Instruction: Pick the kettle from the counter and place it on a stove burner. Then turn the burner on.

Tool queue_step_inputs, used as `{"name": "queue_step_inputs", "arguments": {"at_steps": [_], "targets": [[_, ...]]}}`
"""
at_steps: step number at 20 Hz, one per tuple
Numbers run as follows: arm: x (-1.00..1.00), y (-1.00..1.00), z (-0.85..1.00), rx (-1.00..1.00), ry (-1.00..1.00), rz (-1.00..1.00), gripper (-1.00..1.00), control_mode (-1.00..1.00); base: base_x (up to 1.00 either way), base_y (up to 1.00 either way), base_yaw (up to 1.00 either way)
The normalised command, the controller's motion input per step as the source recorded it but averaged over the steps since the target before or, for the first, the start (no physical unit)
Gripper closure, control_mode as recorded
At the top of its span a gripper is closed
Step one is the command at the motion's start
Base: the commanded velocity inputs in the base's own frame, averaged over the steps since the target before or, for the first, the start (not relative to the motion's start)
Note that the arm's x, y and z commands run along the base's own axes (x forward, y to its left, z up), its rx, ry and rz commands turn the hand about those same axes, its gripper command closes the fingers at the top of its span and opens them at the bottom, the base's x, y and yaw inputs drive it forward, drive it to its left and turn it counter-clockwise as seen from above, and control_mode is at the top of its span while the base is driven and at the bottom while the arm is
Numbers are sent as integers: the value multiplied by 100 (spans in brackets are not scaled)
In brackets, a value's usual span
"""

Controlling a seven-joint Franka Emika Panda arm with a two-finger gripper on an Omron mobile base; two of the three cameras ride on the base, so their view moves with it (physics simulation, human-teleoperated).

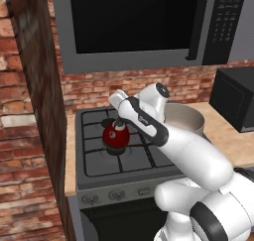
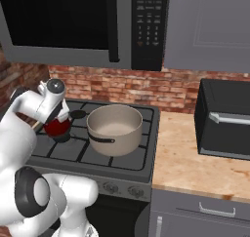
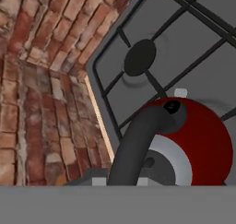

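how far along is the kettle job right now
Done: the kettle is off the counter and over the stove's grate, at a left burner. In hand: the claw is shut on the kettle's looped handle; whether it rests on the grate I cannot tell. Left: release, then turn the burner on.

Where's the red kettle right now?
The kettle sits on the stove's grate, left of the beige pot in both base views, its handle in the shut gripper.
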Motion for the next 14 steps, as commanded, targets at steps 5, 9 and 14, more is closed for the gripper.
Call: {"name": "queue_step_inputs", "arguments": {"at_steps": [5, 9, 14], "targets": [[2, 0, -1, 7, 7, -7, 100, -100, 0, 0, 0], [0, 0, 0, 9, 9, -7, 100, -100, 0, 0, 0], [0, 0, 0, 7, 4, -7, 100, -100, 0, 0, 0]]}}
